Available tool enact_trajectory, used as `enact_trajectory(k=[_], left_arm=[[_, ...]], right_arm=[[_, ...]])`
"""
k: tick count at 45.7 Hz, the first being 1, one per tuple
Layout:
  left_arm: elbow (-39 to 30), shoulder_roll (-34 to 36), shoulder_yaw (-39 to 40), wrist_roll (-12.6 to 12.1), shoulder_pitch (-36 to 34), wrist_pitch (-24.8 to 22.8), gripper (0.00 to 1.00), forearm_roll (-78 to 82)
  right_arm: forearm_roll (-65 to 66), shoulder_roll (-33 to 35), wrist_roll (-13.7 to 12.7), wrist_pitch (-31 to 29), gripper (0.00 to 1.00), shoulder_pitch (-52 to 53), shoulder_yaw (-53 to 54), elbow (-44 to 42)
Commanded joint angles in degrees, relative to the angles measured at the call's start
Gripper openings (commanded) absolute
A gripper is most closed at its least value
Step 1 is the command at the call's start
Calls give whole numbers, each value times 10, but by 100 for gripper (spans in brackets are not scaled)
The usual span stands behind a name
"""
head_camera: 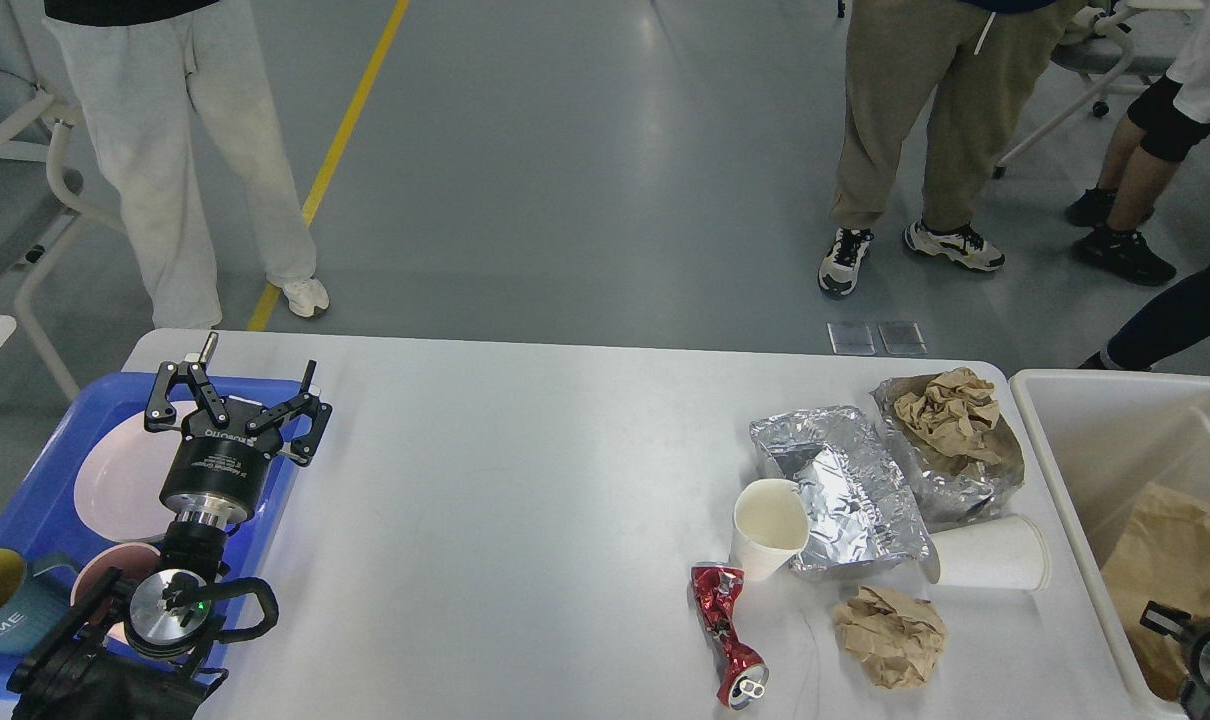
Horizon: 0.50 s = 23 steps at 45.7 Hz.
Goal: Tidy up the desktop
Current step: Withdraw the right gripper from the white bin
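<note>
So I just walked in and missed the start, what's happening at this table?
A two-armed robot is clearing a white desktop. Its left gripper hangs open and empty above a blue tray of dishes. The right gripper barely shows by the white bin. Nothing is held. Rubbish still lies on the right: a crushed red can, two paper cups, foil and crumpled brown paper.

The bench runs off the bottom edge. At its left edge the left hand hides part of the pink plate in the blue tray. The right hand is cut by the lower right corner; its fingers cannot be told apart. The white bin leaves the frame rightward.
</note>
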<state>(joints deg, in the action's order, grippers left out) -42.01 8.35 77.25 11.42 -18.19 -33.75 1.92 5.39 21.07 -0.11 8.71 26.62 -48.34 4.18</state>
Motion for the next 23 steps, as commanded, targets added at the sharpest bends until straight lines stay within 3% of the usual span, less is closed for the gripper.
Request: enact_trajectory(k=[1,12,18,23], left_arm=[[0,0,-1,0,0,0,96,0],[0,0,0,0,0,0,96,0],[0,0,0,0,0,0,96,0],[0,0,0,0,0,0,96,0]], right_arm=[[0,-6,1,24,100,-12,0,3],[1,6,2,22,100,-6,0,14],[13,70,-7,3,100,60,-9,104],[39,129,-30,-63,100,150,-21,189]])
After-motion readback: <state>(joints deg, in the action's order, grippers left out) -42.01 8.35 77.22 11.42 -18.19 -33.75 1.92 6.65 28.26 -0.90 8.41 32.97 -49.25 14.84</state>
